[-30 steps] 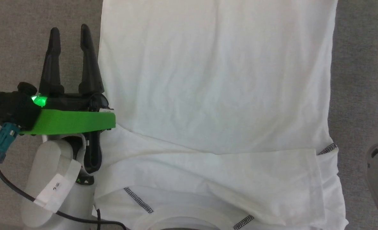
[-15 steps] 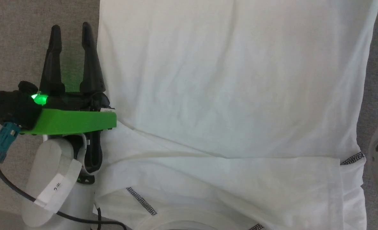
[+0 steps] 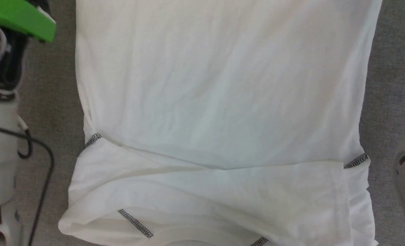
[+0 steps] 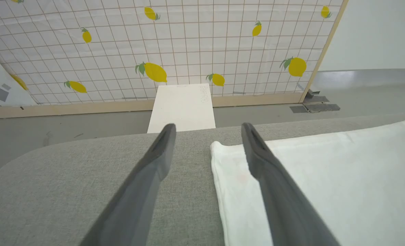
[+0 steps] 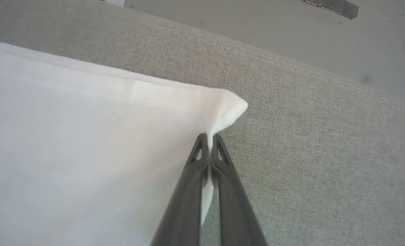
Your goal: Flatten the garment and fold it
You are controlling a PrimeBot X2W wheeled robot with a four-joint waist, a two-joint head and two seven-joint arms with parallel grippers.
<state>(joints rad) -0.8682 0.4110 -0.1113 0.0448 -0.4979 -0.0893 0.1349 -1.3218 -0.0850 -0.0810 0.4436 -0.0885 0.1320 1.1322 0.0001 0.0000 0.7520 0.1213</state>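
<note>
Though the shirt [image 3: 223, 102] runs off the head view's top and bottom edges, its soft white knit with grey stitched seams lies flat mid-frame on the grey woven bench [image 3: 48, 112]. The right hand [image 5: 209, 137] is pinched closed on a shirt corner; the left hand [image 4: 208, 126] gapes empty over its edge. Beyond: white box [image 4: 183, 106], lemon-print screen [image 4: 188, 44].

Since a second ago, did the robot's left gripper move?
Yes. Judged against the grey seam on the left of the garment, the left gripper went up the head view, away from the robot, alongside the cloth's edge.
</note>
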